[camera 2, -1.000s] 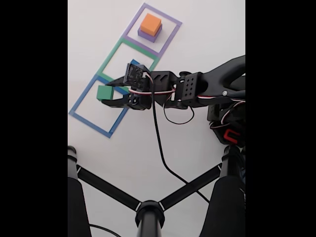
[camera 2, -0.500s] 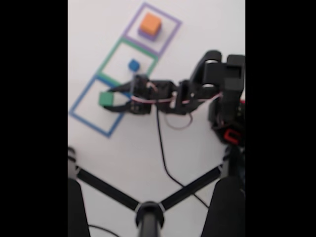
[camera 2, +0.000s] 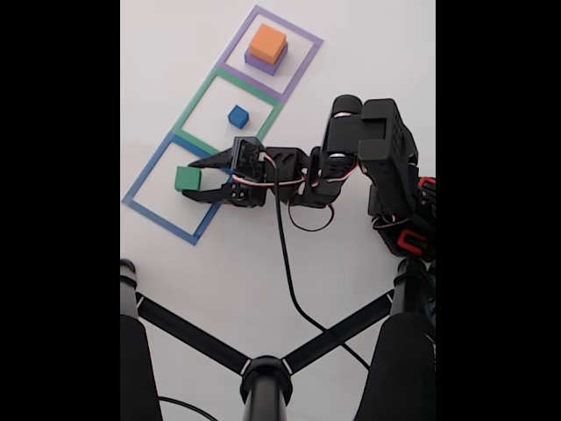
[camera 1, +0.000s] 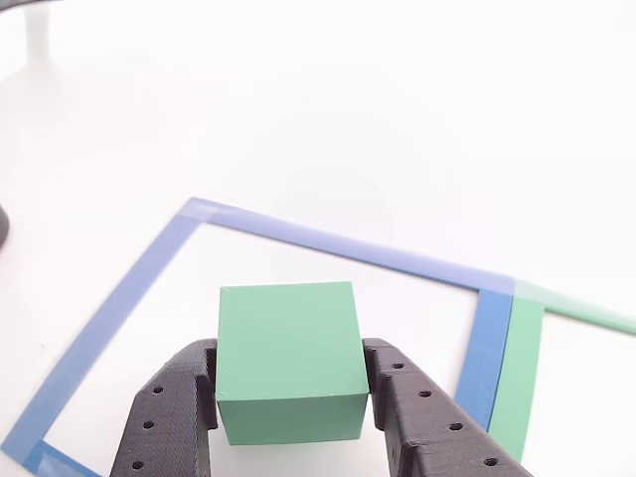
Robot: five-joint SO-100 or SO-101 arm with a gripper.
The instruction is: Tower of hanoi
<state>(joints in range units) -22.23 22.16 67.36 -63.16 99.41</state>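
Black pincer (camera 1: 288, 397) is sitting around the green block (camera 1: 288, 358) — one finger (camera 1: 169, 417) on each side, pressed against its faces, holding it inside the blue square outline (camera 1: 119, 308) on the white table (camera 2: 228, 272). Nearby in the fixed view, the small blue block (camera 2: 237, 116) is resting in the green outline (camera 2: 200, 95) — the orange block (camera 2: 266, 41) is lying on the purple block (camera 2: 263, 61) inside the purple outline (camera 2: 298, 70).
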